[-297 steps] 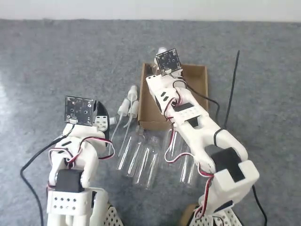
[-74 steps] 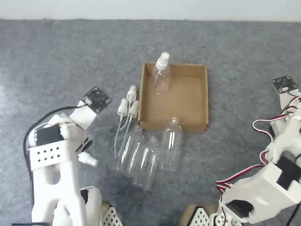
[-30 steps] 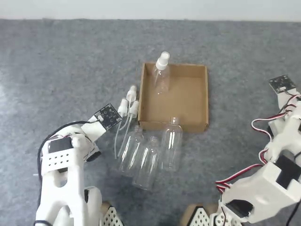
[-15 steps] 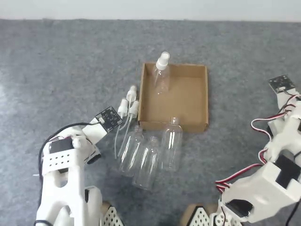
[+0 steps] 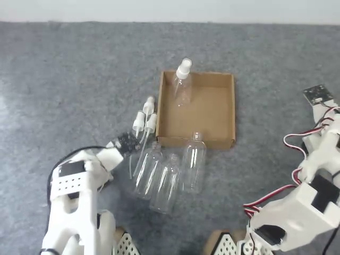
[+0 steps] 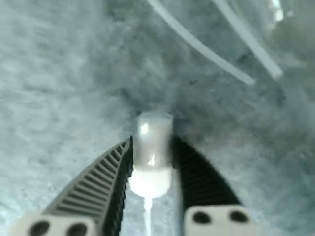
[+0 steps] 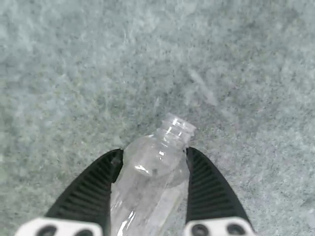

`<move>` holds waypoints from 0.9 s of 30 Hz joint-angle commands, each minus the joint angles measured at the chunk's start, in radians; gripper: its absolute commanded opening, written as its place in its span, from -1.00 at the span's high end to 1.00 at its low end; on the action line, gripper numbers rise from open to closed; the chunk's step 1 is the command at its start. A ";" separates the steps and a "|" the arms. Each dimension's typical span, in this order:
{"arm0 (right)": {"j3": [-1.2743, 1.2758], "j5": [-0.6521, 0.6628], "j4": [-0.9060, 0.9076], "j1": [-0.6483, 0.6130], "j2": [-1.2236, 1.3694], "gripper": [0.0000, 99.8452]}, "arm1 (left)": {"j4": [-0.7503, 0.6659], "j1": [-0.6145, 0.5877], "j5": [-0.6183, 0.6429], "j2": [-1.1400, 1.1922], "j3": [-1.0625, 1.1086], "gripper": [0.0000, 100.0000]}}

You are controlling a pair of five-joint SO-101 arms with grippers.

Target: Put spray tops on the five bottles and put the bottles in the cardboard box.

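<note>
Carpet (image 7: 74,59) grey, fuzzy; L claw (image 6: 151,142) closing on white cylindrical spray top (image 6: 153,155), R claw (image 7: 153,152) pinches clear plastic bottle (image 7: 150,187).

Left wrist view: spray top (image 6: 152,147) between left pincer's closing jaws, its tube cut by the frame edge. Dip tubes (image 6: 197,44) beyond are blurred, ends cut off. Right wrist view: bottle (image 7: 152,172) gripped in right pincer (image 7: 153,156), body cut off. High view: left arm's wrist (image 5: 123,142) blurred, covering the spray top; right arm (image 5: 313,175) clipped at the edge.
</note>
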 commanded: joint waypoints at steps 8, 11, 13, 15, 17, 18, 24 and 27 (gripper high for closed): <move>0.014 -0.012 0.027 -0.015 0.007 0.99 | 0.265 0.002 0.250 -0.012 -0.407 0.98; 0.014 -0.012 0.027 -0.015 0.007 0.99 | 0.262 0.002 0.318 -0.006 -0.441 0.98; 0.014 -0.012 0.028 -0.015 0.007 0.99 | 0.269 0.002 0.347 0.043 -0.467 0.98; 0.014 -0.012 0.028 -0.015 0.007 0.99 | 0.273 -0.008 0.353 0.146 -0.518 0.98; 0.014 -0.012 0.028 -0.015 0.007 0.99 | 0.316 -0.028 0.330 0.279 -0.599 0.97; 0.014 -0.012 0.028 -0.013 0.007 0.99 | 0.359 -0.029 0.276 0.348 -0.645 0.95; 0.014 -0.012 0.028 0.004 0.007 0.99 | 0.543 -0.055 -0.083 0.603 -0.825 0.59; 0.014 -0.012 0.028 0.004 0.008 0.99 | 0.479 -0.068 -0.112 0.641 -0.828 0.56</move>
